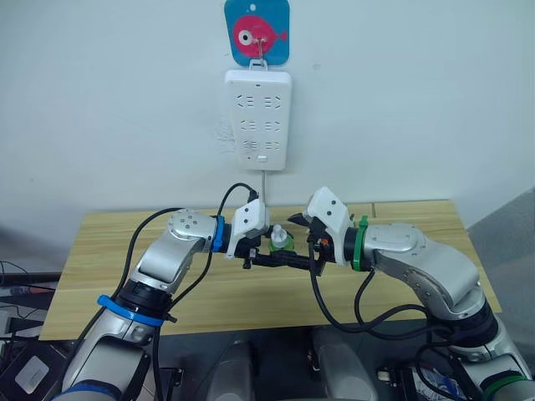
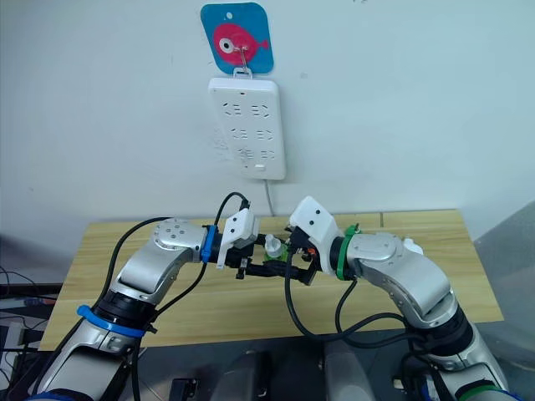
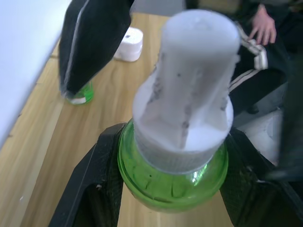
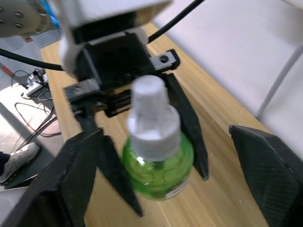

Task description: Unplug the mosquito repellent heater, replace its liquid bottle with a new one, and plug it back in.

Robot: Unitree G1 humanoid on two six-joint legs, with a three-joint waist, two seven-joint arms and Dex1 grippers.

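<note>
So far you have a green liquid bottle with a white cap held above the middle of the desk, clamped between the fingers of the left gripper. Your right gripper faces it from the other side with its fingers spread wide on either side of the bottle, gripping nothing. A white rounded unit that is probably the mosquito repellent heater lies on the desk near its back edge, so I judge it already unplugged. A second green bottle stands close by. The power strip on the wall above has nothing plugged in, so refitting and plugging in seem left.
</note>
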